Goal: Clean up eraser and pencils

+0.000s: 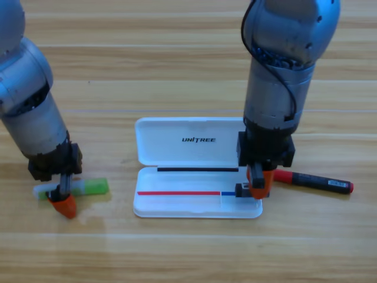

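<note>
Right tool is above the white case tray's right end, closed on the black eraser, release comes next, while left tool is open at the green-ended pencil on the tabletop; red-capped pencil lies right of the case.

eraser half hidden (right gripper)

Left gripper and right gripper both point down.
</note>
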Robot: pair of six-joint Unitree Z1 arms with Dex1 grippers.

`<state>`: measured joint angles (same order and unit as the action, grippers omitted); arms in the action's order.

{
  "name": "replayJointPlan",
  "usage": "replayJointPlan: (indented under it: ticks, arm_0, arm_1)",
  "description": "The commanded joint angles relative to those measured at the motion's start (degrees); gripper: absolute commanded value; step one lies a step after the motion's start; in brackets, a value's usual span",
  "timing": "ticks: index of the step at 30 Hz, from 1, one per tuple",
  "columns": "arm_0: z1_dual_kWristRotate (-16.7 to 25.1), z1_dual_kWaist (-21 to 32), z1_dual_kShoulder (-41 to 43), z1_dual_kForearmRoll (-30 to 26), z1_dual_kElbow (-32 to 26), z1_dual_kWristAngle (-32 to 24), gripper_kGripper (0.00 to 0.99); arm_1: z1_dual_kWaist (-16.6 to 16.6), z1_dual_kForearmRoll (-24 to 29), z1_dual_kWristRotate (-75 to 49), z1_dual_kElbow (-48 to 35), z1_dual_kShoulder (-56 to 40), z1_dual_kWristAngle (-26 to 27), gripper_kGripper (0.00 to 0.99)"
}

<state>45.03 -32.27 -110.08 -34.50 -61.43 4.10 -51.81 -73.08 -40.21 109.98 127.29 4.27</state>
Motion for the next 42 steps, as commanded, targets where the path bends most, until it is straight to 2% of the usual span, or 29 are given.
replayJointPlan:
  ticks: [1, 6, 12, 15, 19, 26, 35, 37, 40, 42]
  arm_0:
    - [0.4, 1.0, -2.4, 1.3, 1.3, -0.5, 0.828]
    - [0.5, 1.0, -2.4, 1.2, 1.4, -0.2, 0.735]
    - [2.5, 0.9, -2.2, 0.7, 1.1, 0.5, 0.492]
    - [3.1, 0.9, -2.0, 0.5, 0.9, 0.5, 0.307]
    - [3.7, 0.9, -1.4, 0.5, 0.6, 0.6, 0.000]
    - [3.7, 0.9, -0.2, -0.2, 0.2, 1.0, 0.000]
    - [3.5, 0.7, 1.6, -4.1, -2.1, 1.6, 0.000]
    - [3.3, 0.5, 1.9, -4.6, -2.4, 1.7, 0.000]
    - [3.2, 0.3, 2.2, -5.1, -2.6, 2.0, 0.000]
    - [3.0, 0.1, 2.6, -5.6, -2.9, 2.1, 0.000]
  arm_1:
    - [-1.6, -0.1, -0.4, 2.9, 6.9, -2.6, 0.000]
    - [-1.6, -0.1, -0.3, 4.5, 8.4, -2.3, 0.000]
    - [-1.6, -0.1, -0.3, 5.3, 8.8, -1.3, 0.000]
    - [-1.6, -0.1, -0.3, 5.2, 9.3, -1.3, 0.000]
    - [-1.6, -0.1, -0.3, 5.2, 9.6, -1.3, 0.000]
    - [-1.6, -0.1, -0.3, 4.9, 9.9, -1.2, 0.000]
    - [-1.6, -0.1, -0.3, 4.5, 10.1, -1.5, 0.000]
    - [-1.6, -0.1, -0.3, 4.5, 10.0, -1.6, 0.075]
    - [-1.5, 0.0, -0.3, 4.4, 10.0, -1.8, 0.083]
    - [-1.4, 0.0, -0.3, 4.2, 10.0, -1.8, 0.252]
